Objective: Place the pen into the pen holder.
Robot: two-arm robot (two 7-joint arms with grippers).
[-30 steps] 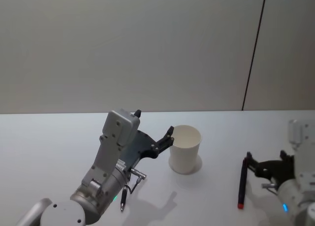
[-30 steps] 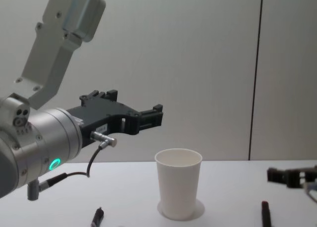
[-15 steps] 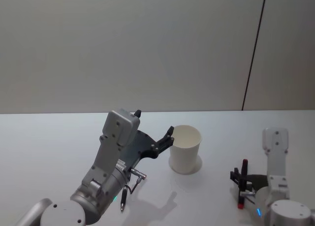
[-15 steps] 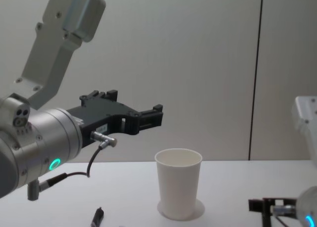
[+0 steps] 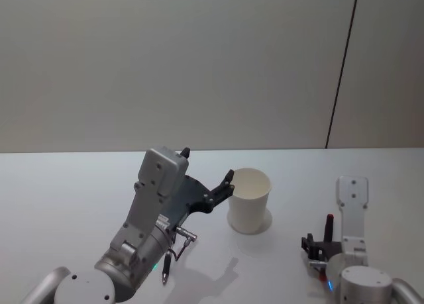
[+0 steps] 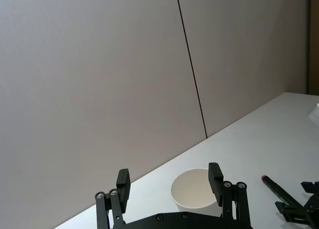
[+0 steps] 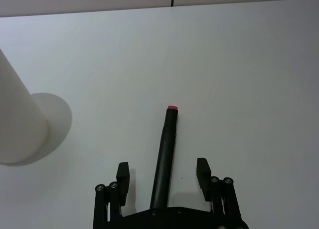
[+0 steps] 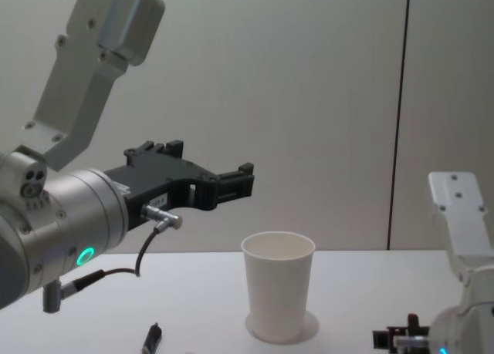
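The pen (image 7: 165, 151) is black with a red end and lies flat on the white table, to the right of the pen holder. My right gripper (image 7: 162, 167) is open and low over it, one finger on each side of the barrel, touching neither. From the head, the gripper (image 5: 319, 245) hides most of the pen (image 5: 329, 218). The pen holder (image 5: 250, 201) is a white paper cup, upright and empty (image 8: 279, 292). My left gripper (image 5: 207, 165) hangs open in the air just left of the cup's rim (image 6: 169, 174).
A second dark pen (image 5: 166, 267) lies on the table under my left arm, left of the cup (image 8: 151, 338). The white table (image 5: 59, 191) ends at a plain grey wall behind.
My right arm has swung in from the right edge and turned its wrist upright, bringing the open gripper down around the red-ended pen. The left arm, cup and pens have not moved.
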